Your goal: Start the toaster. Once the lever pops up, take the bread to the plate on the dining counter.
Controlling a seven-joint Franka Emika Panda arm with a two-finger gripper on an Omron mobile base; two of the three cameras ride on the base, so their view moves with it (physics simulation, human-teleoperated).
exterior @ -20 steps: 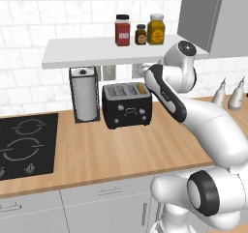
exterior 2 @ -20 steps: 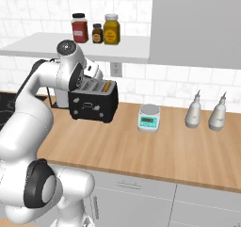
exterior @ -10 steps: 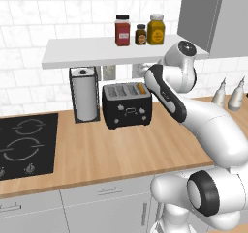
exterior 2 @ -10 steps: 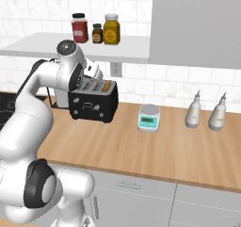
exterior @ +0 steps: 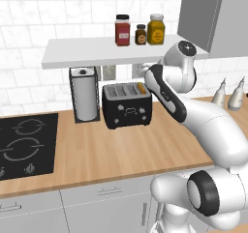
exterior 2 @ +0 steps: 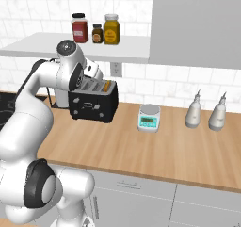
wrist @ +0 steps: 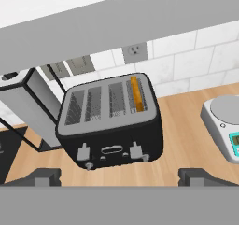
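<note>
The black toaster (exterior: 127, 109) (exterior 2: 92, 107) (wrist: 112, 126) stands on the wood worktop against the tiled wall, under a shelf. The bread (exterior: 141, 88) (exterior 2: 108, 85) (wrist: 136, 93) sits down in its rightmost slot, only a golden edge showing. Two grey levers (wrist: 83, 152) are on the toaster's front, low down. My gripper (wrist: 122, 177) hovers above and in front of the toaster, open, with nothing between its fingertips (wrist: 44, 176). The hand (exterior 2: 92, 72) hangs just under the shelf edge. The plate and the dining counter are out of view.
A paper-towel holder (exterior: 85, 94) (wrist: 23, 102) stands left of the toaster. The white shelf (exterior: 111, 50) with three jars is close overhead. A small scale (exterior 2: 149, 117) (wrist: 224, 121) and two bottles (exterior 2: 194, 114) sit to the right. A black cooktop (exterior: 24, 145) lies at the left.
</note>
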